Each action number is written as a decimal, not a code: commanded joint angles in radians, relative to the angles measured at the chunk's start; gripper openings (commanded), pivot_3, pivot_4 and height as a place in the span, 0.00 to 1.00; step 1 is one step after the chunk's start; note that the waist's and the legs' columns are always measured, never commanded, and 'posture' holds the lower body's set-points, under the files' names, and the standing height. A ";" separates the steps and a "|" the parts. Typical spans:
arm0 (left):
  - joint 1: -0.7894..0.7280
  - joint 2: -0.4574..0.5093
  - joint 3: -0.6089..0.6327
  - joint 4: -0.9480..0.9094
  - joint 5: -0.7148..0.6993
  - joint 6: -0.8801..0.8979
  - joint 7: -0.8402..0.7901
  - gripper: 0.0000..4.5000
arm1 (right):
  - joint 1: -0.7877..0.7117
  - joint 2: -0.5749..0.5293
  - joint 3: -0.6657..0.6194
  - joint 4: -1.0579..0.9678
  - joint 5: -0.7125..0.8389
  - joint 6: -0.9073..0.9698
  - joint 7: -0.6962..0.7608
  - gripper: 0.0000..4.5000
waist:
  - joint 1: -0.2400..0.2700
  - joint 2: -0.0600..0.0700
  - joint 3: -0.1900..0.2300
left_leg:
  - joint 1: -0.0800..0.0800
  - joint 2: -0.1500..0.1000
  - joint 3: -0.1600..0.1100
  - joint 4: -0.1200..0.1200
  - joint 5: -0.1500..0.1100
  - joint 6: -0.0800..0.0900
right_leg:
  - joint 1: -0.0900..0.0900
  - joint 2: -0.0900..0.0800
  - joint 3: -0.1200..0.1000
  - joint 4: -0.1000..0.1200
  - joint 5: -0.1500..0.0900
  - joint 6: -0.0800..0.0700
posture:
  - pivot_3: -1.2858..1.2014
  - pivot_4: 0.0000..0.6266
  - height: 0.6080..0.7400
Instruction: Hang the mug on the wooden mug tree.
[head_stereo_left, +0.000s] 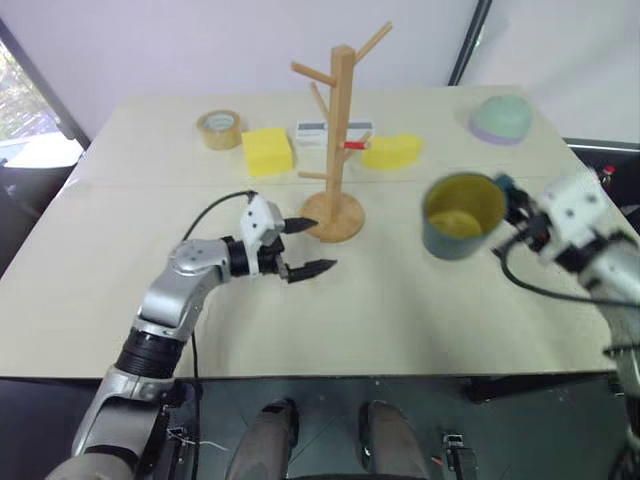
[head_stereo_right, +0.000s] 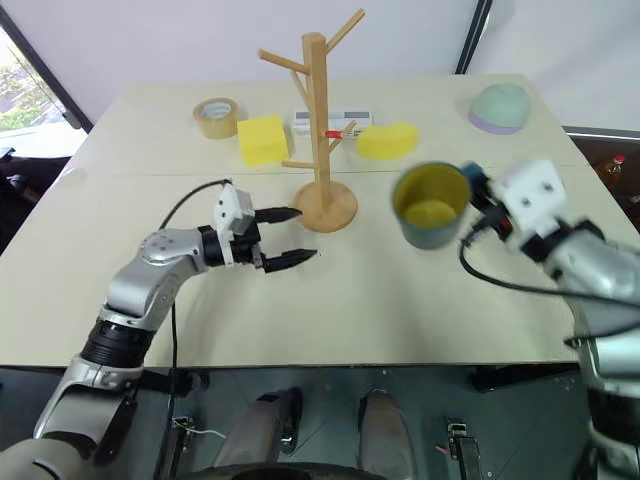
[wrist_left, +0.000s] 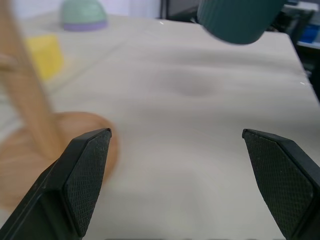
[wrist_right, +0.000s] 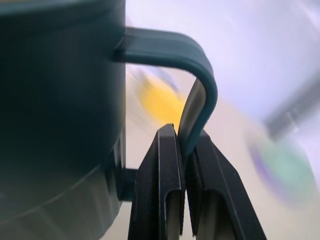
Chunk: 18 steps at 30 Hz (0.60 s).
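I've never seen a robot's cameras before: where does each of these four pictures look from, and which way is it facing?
Left eye, right eye: on the head, looking forward and down at the table, both arms showing.
Left wrist: on the left arm, looking past its open left claw to the wooden mug tree.
Right wrist: on the right arm, looking at the right claw pinching the mug handle.
Shared: the head views and the left wrist view all show mug and tree.

The mug (head_stereo_right: 432, 207) looked like smooth glazed pottery, dull blue outside and shiny yellow inside, and the wooden mug tree (head_stereo_right: 318, 130) was pale, bare, smooth wood. The left pincer (wrist_left: 175, 187) had black plastic fingers (wrist_left: 87, 175) with bumpy, rough pads. The worktop (head_stereo_left: 400, 310) was flat, matt and pale, and the yellow sponges (head_stereo_left: 267, 151) looked soft and holey.
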 joint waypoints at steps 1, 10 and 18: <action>-0.039 0.018 0.092 0.006 -0.051 -0.024 -0.006 1.00 | -0.169 -0.044 0.150 0.034 -0.057 0.078 0.080 0.00 | 0.003 -0.001 0.000 | -0.001 0.000 -0.001 0.000 0.000 0.000 | 0.000 0.001 0.000 0.000 0.002 -0.003 | 0.52 0.24 1.00; -0.006 0.048 0.154 -0.048 -0.068 -0.003 0.021 1.00 | -0.484 0.022 0.354 0.298 -0.211 0.047 0.181 0.00 | 0.009 -0.002 0.001 | -0.009 -0.005 0.000 -0.001 0.000 -0.001 | -0.008 0.000 0.001 -0.004 0.006 0.005 | 0.52 0.24 1.00; 0.033 0.054 0.162 -0.084 -0.073 0.006 0.048 1.00 | -0.572 0.079 0.399 0.377 -0.270 0.019 0.250 0.00 | -0.005 -0.002 0.001 | -0.008 -0.005 0.000 -0.001 0.001 -0.003 | -0.008 0.000 0.001 -0.001 0.007 0.005 | 0.52 0.24 1.00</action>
